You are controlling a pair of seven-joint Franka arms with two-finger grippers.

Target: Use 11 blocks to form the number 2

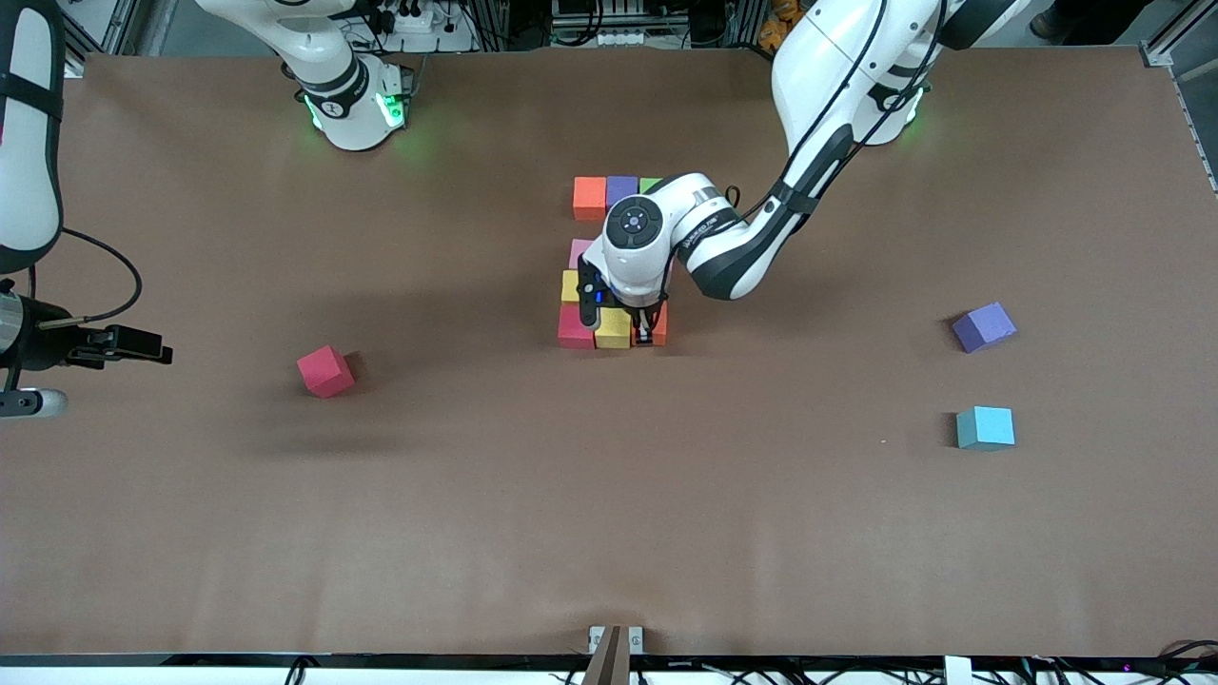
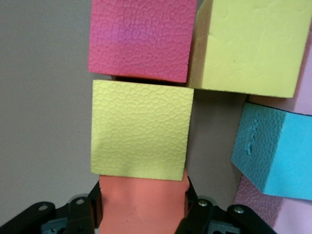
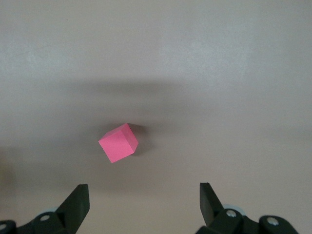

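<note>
The number 2 is partly built mid-table and half hidden under my left arm. Farthest from the front camera is a row of orange (image 1: pixel 590 197), purple (image 1: pixel 621 190) and green (image 1: pixel 651 185) blocks. A pink block (image 1: pixel 579 252) and a yellow block (image 1: pixel 569 285) follow. The nearest row holds a red block (image 1: pixel 576 326), a yellow block (image 1: pixel 614 328) and an orange block (image 1: pixel 658 323). My left gripper (image 2: pixel 144 195) is shut on that orange block (image 2: pixel 141 209), which abuts the yellow block (image 2: pixel 141 129). My right gripper (image 3: pixel 144 187) hangs open over a loose red block (image 3: pixel 118 142).
The loose red block (image 1: pixel 325 371) lies toward the right arm's end of the table. A loose purple block (image 1: pixel 984 327) and a light blue block (image 1: pixel 985 427) lie toward the left arm's end. The left wrist view also shows a light blue block (image 2: pixel 275 156) inside the figure.
</note>
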